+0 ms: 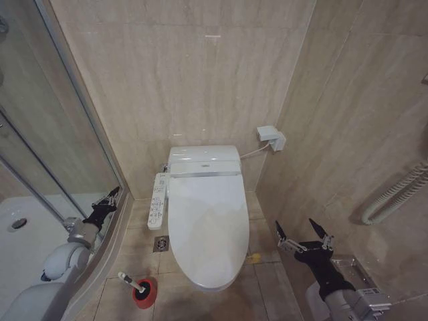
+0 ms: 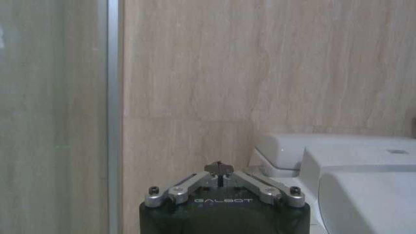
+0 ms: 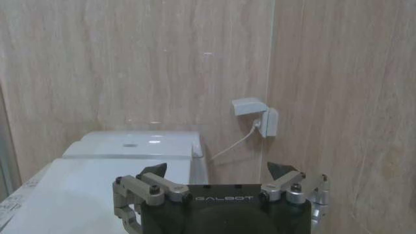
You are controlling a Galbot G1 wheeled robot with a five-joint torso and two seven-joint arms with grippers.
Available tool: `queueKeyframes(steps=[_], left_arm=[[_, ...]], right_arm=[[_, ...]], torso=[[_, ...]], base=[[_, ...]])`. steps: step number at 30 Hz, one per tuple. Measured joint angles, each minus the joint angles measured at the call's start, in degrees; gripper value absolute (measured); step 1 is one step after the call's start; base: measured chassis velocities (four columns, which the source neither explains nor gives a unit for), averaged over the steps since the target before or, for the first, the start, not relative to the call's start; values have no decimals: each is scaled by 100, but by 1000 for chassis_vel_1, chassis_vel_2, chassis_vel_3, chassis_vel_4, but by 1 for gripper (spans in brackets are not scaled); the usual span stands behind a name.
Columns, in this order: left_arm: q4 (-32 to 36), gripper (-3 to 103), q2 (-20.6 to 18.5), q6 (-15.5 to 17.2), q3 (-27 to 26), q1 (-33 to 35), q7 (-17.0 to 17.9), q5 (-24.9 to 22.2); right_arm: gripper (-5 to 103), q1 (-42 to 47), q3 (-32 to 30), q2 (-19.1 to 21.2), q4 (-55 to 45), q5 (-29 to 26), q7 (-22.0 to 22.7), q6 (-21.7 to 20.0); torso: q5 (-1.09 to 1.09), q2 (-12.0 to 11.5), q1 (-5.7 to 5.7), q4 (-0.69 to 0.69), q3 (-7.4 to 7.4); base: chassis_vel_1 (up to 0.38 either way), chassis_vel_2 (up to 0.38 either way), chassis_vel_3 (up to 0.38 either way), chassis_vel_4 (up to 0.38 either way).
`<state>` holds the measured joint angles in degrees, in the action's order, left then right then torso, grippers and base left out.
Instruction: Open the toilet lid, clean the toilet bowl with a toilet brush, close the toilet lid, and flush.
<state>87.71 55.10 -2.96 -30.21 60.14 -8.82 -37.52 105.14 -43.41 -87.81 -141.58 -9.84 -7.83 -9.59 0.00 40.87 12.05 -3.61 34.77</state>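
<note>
A small tiled bathroom seen from above, with a white toilet against the back wall. The toilet lid (image 1: pixel 208 224) is down, covering the toilet bowl (image 1: pixel 212 284), so the first step of the task has not begun. A narrow button panel (image 1: pixel 157 200) runs along the robot's left side of the seat. On the floor near the front left of the bowl, the toilet brush (image 1: pixel 132 281) stands tilted in its red cup holder (image 1: pixel 144 293), within likely reach of the left arm. The left pincer (image 1: pixel 109 198) hangs beside the shower screen (image 1: pixel 63 134), its fingers together. The right pincer (image 1: pixel 304 235) hovers low to the right of the bowl, well apart from it, fingers spread wide, probably readied to lift the lid.
</note>
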Motion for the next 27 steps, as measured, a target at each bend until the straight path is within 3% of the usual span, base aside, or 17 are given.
queueKeyframes(steps=[9, 19, 27], left_arm=[[-395, 0, -178, -26, 351, -498, -117, -11], [-1241, 0, -393, -148, 906, -1317, -479, -54], [-2108, 0, -364, -369, 1479, -2156, -999, -9]], right_arm=[[100, 0, 0, 0, 0, 0, 0, 0], [100, 0, 0, 0, 0, 0, 0, 0], [100, 0, 0, 0, 0, 0, 0, 0]], torso=[[0, 0, 0, 1, 0], [0, 0, 0, 2, 0], [1, 0, 0, 2, 0]], base=[[0, 0, 0, 0], [0, 0, 0, 0], [0, 0, 0, 0]])
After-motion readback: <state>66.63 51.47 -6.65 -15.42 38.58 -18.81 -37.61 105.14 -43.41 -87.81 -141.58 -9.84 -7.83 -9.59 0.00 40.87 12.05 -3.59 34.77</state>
